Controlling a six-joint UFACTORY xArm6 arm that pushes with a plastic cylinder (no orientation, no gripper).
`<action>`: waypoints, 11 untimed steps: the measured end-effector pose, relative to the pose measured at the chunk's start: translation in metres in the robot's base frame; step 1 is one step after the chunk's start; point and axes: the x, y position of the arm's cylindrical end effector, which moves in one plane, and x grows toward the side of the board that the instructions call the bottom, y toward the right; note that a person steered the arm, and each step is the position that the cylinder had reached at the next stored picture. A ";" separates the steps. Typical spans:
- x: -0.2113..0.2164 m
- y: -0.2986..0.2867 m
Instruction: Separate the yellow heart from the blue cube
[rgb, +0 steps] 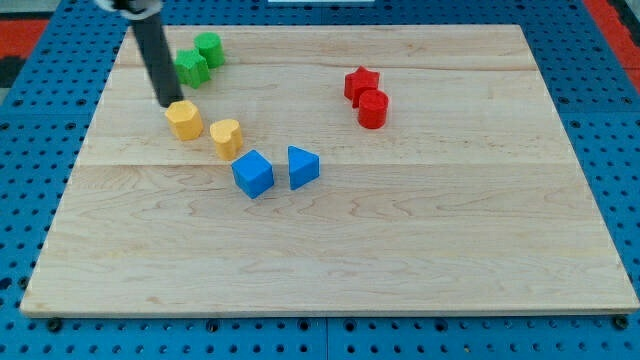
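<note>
Approach step: tip (169, 103) sits at top-left edge of yellow hexagon-ish block (184, 119), not yet on yellow heart (226, 137). Heart just up-left of blue cube (253, 173), nearly touching. No fingers on rig, nothing held. Next, by my read: get tip betw. heart & cube, shove heart away across worktop (420, 250).

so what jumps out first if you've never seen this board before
The dark rod at the view's upper left, with my tip right at the top edge of a yellow hexagonal block. From there a loose chain runs down to the right: the yellow heart, the blue cube close beside it, then a blue triangular block. Two green blocks sit beside the rod, and two red blocks stand apart at the upper right.
</note>
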 end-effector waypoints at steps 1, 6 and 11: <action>0.020 0.032; 0.056 0.185; 0.105 0.096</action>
